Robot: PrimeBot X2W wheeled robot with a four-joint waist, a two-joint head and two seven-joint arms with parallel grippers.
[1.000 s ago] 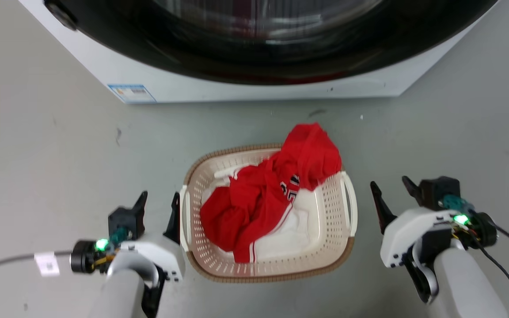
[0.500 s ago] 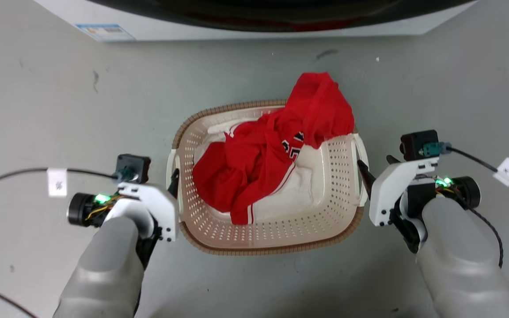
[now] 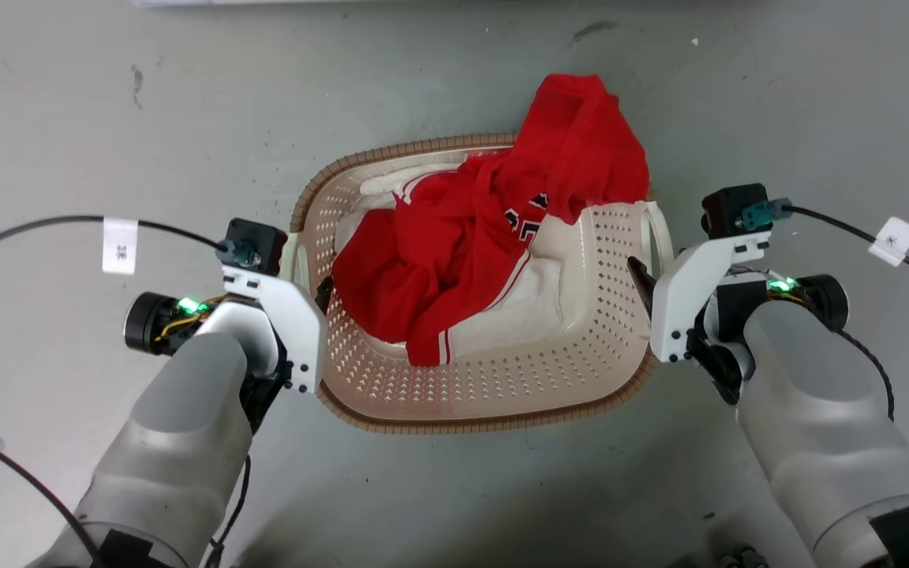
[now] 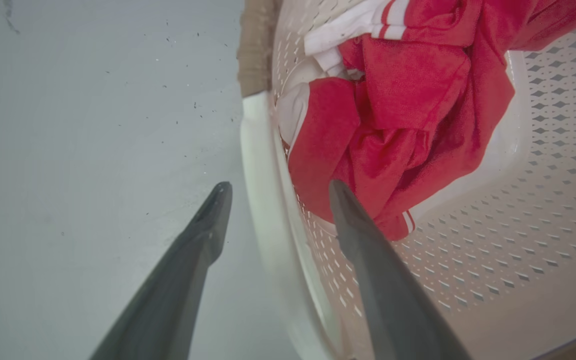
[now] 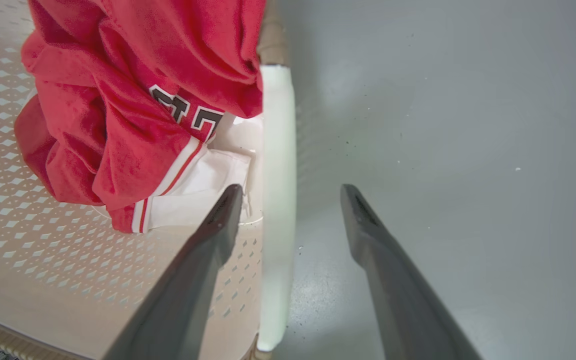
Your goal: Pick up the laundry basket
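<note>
below, the laundry basket (image 3: 494,383) sits on the grey floor (image 3: 91,110) between the two arms, brown rim uppermost, its perforated walls cream-white. a red jersey (image 3: 494,237) lies bunched inside it, one fold draped over the far right corner of the rim, with a white cloth (image 3: 537,304) underneath. the left gripper (image 4: 278,186) is spread wide at the basket's left side: in the left wrist view the white left handle (image 4: 260,200) runs up between the two dark fingers, one finger out over the floor and the other inside the basket beside the red fabric, with gaps showing on both sides of the loop. the right gripper (image 5: 292,190) stands likewise parted at the opposite side, the right handle (image 5: 278,165) between its fingers, the inner finger over the white cloth and the outer one over bare floor. neither pair of fingers is closed on its handle. a white tag (image 3: 119,245) sits on the black cable (image 3: 68,218) trailing from the left wrist.
</note>
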